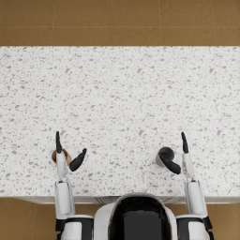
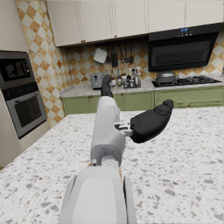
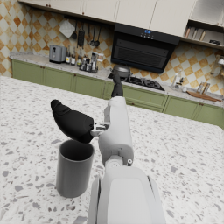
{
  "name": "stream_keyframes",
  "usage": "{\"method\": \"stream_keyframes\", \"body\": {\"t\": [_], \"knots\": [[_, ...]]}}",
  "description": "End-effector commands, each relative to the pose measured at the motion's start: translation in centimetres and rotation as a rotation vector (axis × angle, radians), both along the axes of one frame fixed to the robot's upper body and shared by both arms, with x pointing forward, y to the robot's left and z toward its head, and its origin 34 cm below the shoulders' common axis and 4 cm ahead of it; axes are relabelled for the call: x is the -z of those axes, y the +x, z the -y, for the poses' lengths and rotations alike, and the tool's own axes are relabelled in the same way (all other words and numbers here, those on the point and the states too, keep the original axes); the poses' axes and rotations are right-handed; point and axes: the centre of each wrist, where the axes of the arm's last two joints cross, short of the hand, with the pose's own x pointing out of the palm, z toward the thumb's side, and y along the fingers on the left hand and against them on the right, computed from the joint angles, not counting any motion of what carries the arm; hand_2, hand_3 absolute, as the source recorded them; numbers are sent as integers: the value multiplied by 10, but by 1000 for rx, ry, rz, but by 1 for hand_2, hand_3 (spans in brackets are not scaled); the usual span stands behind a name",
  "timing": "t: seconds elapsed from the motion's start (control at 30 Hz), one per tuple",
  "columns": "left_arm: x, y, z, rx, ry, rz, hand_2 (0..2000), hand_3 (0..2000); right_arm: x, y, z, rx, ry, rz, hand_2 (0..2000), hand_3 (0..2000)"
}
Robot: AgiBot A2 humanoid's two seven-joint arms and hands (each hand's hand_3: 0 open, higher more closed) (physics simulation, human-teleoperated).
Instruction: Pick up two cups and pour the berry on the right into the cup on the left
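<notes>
Right hand [image 1: 176,157] above dark cup [image 3: 73,168], apparently apart

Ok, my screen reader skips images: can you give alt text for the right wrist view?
The right hand hovers open just above a dark grey cup standing upright on a speckled white counter. Green kitchen cabinets line the background.

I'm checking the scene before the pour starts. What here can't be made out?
- Berry: not visible; the right hand covers the dark cup's mouth in the head view, and the right wrist view doesn't show its bottom.
- Brown cup: mostly hidden beneath the left hand in the head view; the forearm hides it in the left wrist view.
</notes>
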Motion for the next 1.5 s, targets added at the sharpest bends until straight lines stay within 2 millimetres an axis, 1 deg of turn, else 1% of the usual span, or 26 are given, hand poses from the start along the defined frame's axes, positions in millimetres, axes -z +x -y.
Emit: {"method": "stream_keyframes", "body": {"t": [0.03,0.07,0.17,0.23,0.3,0.33,0.4,0.5,0.6,0.73,0.8,1.03,1.13,1.17,1.2,1.33,1.43,1.5], "knots": [[13,-18,-13,-97,-34,-46,0,0,8,-12,9,38,-9,-44,0,0],[17,-20,-14,-108,-43,-61,0,0,8,-12,9,40,-8,-43,0,0],[30,-31,-15,-142,-75,-110,0,0,18,-15,8,39,-4,-86,0,0],[38,-36,-15,-175,-37,-154,0,0,25,-18,7,41,-2,-118,0,0],[49,-43,-16,-209,-24,-202,0,0,35,-22,4,36,-58,-150,0,0],[56,-44,-18,-222,-23,-232,0,0,41,-23,3,36,-79,-172,0,0],[64,-47,-17,-230,-26,-266,0,0,49,-26,1,31,-104,-202,0,0],[66,-48,-18,-240,-23,-275,0,0,57,-27,-3,19,-115,-227,0,0],[73,-46,-19,-238,-28,-298,0,0,61,-24,-4,25,-116,-236,0,0],[83,-41,-24,-245,-35,-331,0,0,74,-18,-2,40,-111,-277,0,0],[88,-40,-23,-244,-42,-348,0,0,83,-14,-3,42,-105,-308,0,0],[105,-33,-22,-229,-63,-402,0,0,101,-3,-4,56,-88,-361,0,0],[111,-28,-25,-234,-67,-416,0,0,109,1,-5,61,-80,-385,0,0],[104,-31,-24,-240,-62,-390,0,0,109,1,-5,61,-79,-385,0,0],[112,-27,-25,-235,-69,-419,0,0,111,3,-5,60,-76,-391,0,0],[118,-22,-25,-226,-76,-439,0,0,116,10,-11,31,-64,-405,0,0],[125,-22,-24,-222,-85,-463,0,0,119,11,-13,35,-58,-413,0,0],[127,-17,-24,-215,-87,-468,0,0,120,11,-13,49,-55,-412,0,0]]}}
